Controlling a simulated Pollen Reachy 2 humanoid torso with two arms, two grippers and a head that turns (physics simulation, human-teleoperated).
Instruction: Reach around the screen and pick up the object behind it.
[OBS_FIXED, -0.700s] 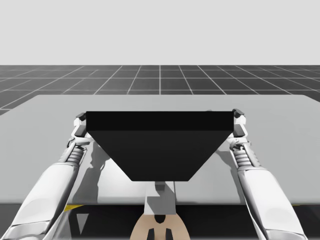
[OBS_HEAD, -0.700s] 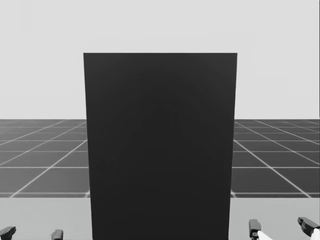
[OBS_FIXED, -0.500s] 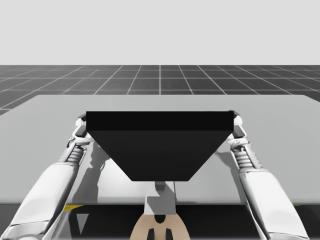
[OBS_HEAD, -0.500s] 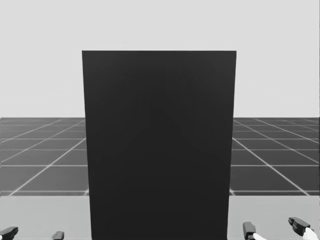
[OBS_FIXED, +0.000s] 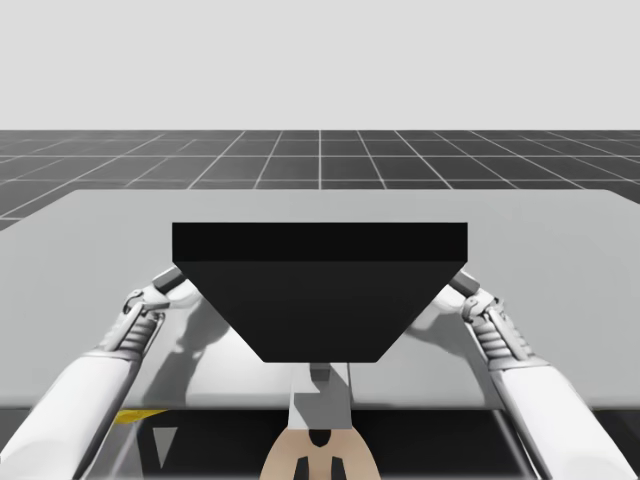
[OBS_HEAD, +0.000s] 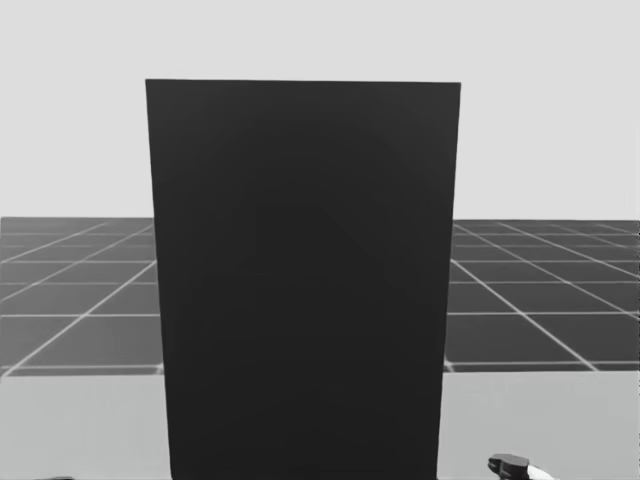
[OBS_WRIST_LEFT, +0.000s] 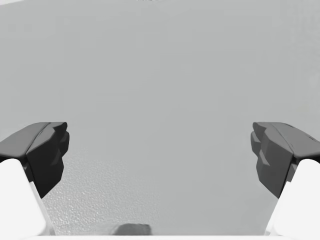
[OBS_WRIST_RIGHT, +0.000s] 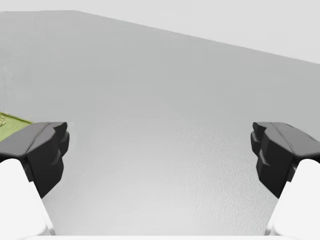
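Note:
A tall black screen stands upright in the middle of the grey table and hides what lies behind it. In the head view the screen blocks the centre. My left gripper is open over bare table, with nothing between its fingers. My right gripper is open too, also empty. A yellow-green patch lies on the table just beyond and beside one of its fingers. My left arm and right arm flank the screen, their hands tucked at its lower side edges.
The table runs wide on both sides of the screen and behind it to a far edge. A dark grid floor lies beyond. One dark fingertip shows low beside the screen in the head view.
Both arms have drawn back toward me and lower, from the screen's top corners to its lower side edges. My head has turned, shifting the screen up and left in the head view.

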